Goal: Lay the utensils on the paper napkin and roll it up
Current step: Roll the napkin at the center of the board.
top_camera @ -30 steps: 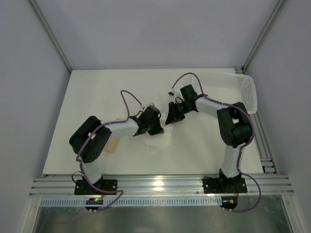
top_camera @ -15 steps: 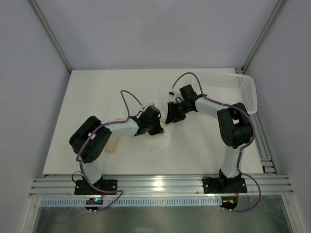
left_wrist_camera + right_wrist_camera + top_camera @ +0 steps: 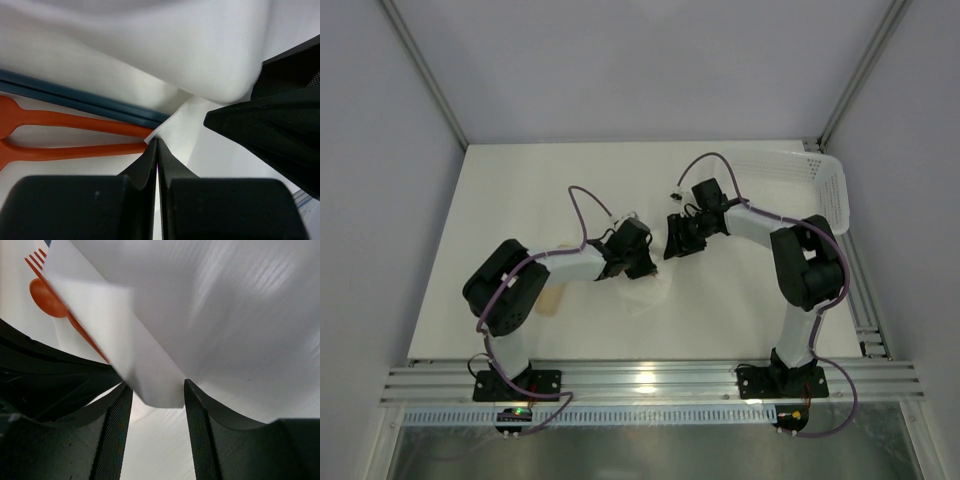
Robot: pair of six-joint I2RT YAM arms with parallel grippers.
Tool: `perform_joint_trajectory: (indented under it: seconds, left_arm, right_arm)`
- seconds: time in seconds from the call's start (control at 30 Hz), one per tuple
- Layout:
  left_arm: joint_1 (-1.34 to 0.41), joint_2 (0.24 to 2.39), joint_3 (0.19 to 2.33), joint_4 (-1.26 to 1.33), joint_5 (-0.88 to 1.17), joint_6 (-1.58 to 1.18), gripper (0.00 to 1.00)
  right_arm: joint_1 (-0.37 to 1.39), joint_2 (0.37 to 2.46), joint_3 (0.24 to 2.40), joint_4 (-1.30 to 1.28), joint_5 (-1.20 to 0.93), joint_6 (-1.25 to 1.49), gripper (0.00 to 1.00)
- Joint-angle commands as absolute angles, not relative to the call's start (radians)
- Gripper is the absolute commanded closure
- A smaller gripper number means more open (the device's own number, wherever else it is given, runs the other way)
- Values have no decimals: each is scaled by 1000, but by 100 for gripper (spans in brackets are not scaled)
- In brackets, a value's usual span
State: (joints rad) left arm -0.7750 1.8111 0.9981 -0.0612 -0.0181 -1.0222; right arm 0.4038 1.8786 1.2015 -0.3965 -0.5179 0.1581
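Left gripper (image 3: 156, 144) closed tight at paper napkin (image 3: 200, 60) edge (hold unclear), right gripper (image 3: 156, 390) parted astride napkin flap, unclamped, orange utensils (image 3: 75, 120) under napkin fold.

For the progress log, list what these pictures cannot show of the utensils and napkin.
- Left wrist view: the left edge cuts off the two orange handles and blue stick; the paper napkin covers their other ends.
- Right wrist view: the napkin covers the handle of the orange spoon.
- Top view: the left gripper and right gripper hide the utensils.
- Whether the left gripper pinches the napkin: unclear.
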Motion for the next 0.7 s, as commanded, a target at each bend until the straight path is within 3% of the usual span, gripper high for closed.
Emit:
perform_joint_trajectory:
  seconds: [0.0, 0.67]
  left_arm:
    - [-785, 1810, 1005, -132, -34, -1019, 100]
    - [-788, 1809, 1017, -173, -26, -986, 100]
  right_arm:
    - [408, 1832, 1184, -370, -505, 130, 50]
    - [408, 1809, 1170, -377, -408, 95, 54]
